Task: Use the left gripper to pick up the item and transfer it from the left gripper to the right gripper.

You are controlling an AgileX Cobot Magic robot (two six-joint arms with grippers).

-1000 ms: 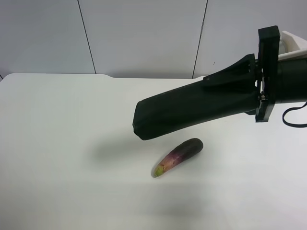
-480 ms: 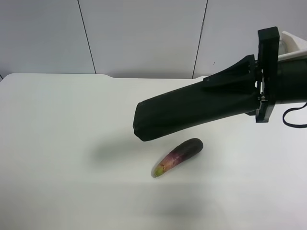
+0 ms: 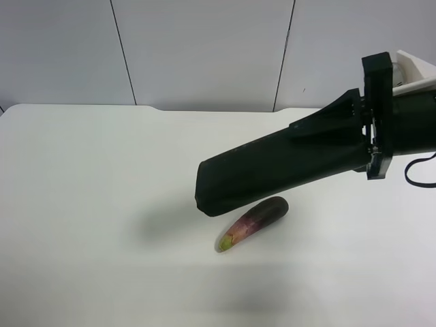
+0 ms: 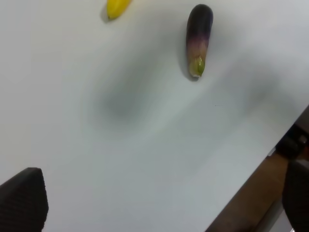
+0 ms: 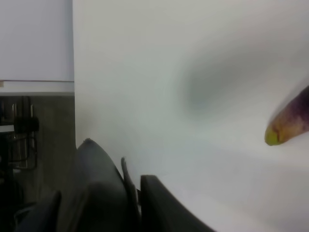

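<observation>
Black right fingers (image 3: 332, 113) clamp one end of the item (image 3: 272, 167); its long axis runs out from them, tilted down over the eggplant (image 3: 253, 222), clear of the worktop (image 3: 82, 204). Left fingers (image 4: 21, 199) hang wide apart, empty, at about the same height.

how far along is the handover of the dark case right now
Done, it seems: pickup and handover. The case is held in the air, clamped at one end by the right gripper, on the arm with the white part. The left gripper has its fingers wide apart with nothing between them. In hand: only holding the case. Left: nothing that I can see.
</observation>
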